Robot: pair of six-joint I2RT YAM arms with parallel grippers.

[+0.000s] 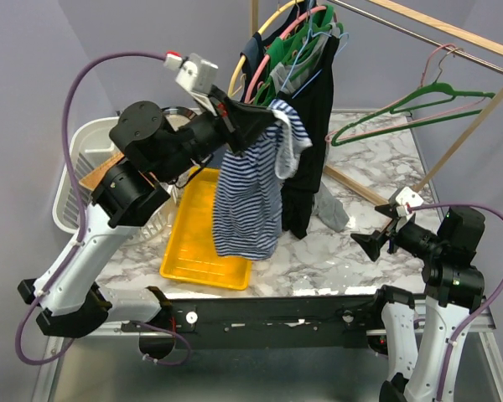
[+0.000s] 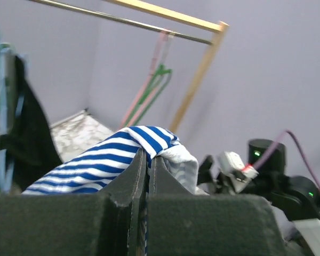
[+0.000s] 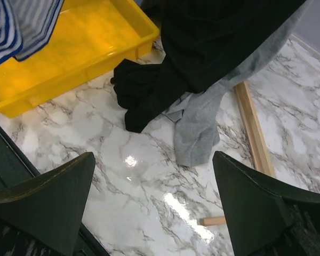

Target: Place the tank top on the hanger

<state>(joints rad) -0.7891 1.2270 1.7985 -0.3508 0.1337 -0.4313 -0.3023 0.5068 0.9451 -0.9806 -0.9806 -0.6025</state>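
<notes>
Left gripper (image 2: 148, 160): nearest the left wrist lens, my two dark fingers are pressed almost together, pinching a fold of striped cloth between them.
Tank top (image 1: 251, 188): navy and white stripes, hanging from that pinch in mid-air at the centre of the top view, its hem dangling above the yellow tray (image 1: 193, 226) at about 8 o'clock.
Right gripper (image 1: 370, 243): low at 4 o'clock in the top view, fingers spread wide with nothing between them, over bare marble table (image 3: 144, 213).
Hanger (image 2: 156, 56): thin and pale pink, hooked on the metal rail (image 1: 419, 38) at 2 o'clock in the top view, next to a dark green hanger (image 1: 419, 105). It is well apart from the tank top and from both my grippers.
Other clothes: a long black garment (image 1: 314, 126) hangs at 12 o'clock just beside the tank top, with a grey cloth (image 1: 334, 209) trailing onto the table below it.
Done so far: the tank top is lifted and held.
Left to do: I judge nearly everything. The hanger is not in hand, and no strap is over either shoulder of it.
</notes>
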